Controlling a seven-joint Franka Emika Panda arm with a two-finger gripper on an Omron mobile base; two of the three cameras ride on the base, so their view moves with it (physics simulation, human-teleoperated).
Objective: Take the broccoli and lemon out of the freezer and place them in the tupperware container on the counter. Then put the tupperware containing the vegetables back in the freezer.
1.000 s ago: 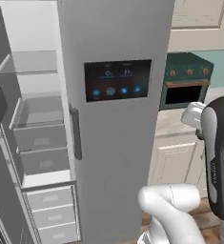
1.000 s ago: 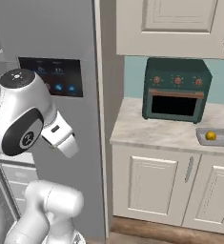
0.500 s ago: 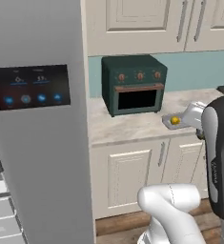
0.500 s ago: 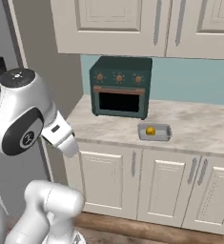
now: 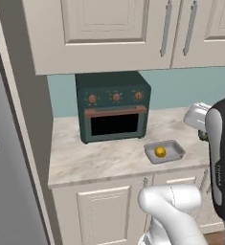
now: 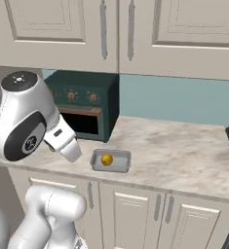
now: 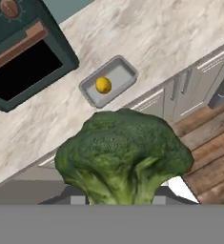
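End effector [image 7: 120, 202] clamped on the broccoli [image 7: 123, 155]. Lemon [image 5: 160, 151] lies in the tray [image 5: 176, 154], in front of the oven [image 5: 113, 106] on the counter [image 5: 95, 160].

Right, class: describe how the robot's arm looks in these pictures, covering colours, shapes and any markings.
The arm is built of glossy white, rounded tubular segments. In the right base view a large white rounded joint housing carries dark grey round caps, one on top and one on the side with a small light emblem. In the left base view a tall dark grey panel runs along a white link, bearing faint light lettering.
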